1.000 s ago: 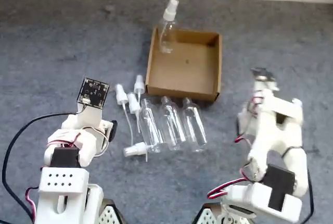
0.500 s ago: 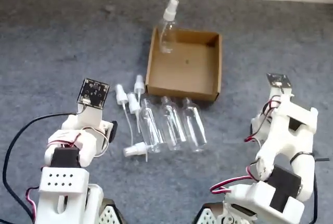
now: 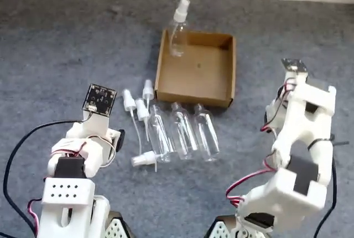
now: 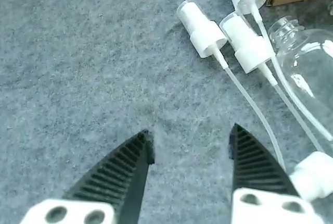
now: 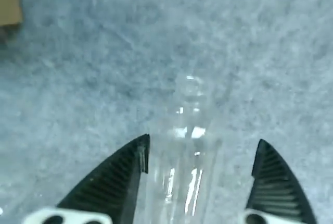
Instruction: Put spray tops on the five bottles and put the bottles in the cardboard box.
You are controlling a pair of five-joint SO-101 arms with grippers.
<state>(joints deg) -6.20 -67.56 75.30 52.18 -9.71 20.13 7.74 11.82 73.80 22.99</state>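
Straddling a clear, topless bottle on the grey carpet, the right gripper hangs with jaws spread wide, off to the right of the cardboard box. Out from the box's near left corner, the left gripper gapes over bare carpet beside four loose spray tops. Three uncapped bottles lie side by side just before the box's near wall; one topped bottle stands in its far left corner.
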